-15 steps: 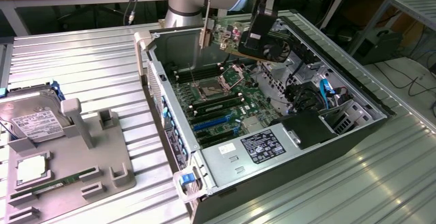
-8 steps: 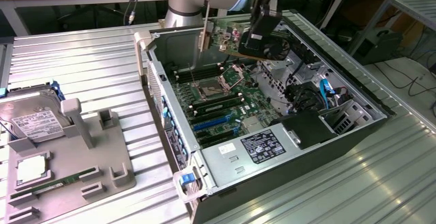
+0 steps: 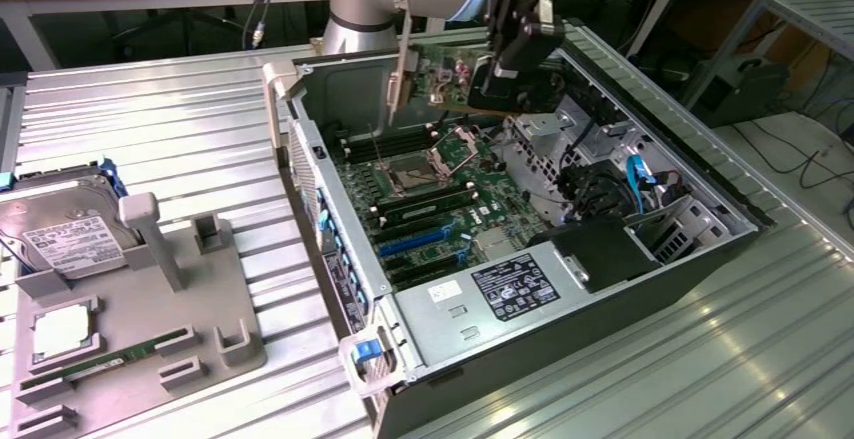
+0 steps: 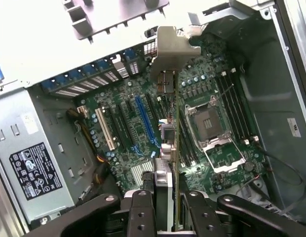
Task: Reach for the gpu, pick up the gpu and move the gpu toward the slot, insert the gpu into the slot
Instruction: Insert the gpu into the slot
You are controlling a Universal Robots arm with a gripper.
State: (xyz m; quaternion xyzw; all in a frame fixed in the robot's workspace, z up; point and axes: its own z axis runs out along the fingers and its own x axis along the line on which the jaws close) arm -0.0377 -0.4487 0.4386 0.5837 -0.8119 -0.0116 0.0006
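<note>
My gripper (image 3: pixel 514 54) is shut on the gpu (image 3: pixel 443 74), a circuit card held upright above the open computer case (image 3: pixel 694 159), with its silvery bracket (image 3: pixel 398 84) hanging down toward the motherboard. In the wrist view the gpu (image 4: pixel 175 148) is seen edge-on between the two black fingers (image 4: pixel 143 212), and its bracket (image 4: pixel 170 47) is at the far end. The blue slot (image 4: pixel 145 121) lies on the motherboard a little to the side of the card's edge. In the exterior view the slot (image 3: pixel 407 244) is below the card and nearer the camera.
The CPU socket (image 3: pixel 407 169) and black memory slots (image 4: pixel 234 106) sit under the card. A power supply with a label (image 3: pixel 514 284) fills the case's near end. On the exterior view's left a grey fixture (image 3: pixel 134 329) holds a hard drive (image 3: pixel 60 234) and a green memory stick (image 3: pixel 114 359).
</note>
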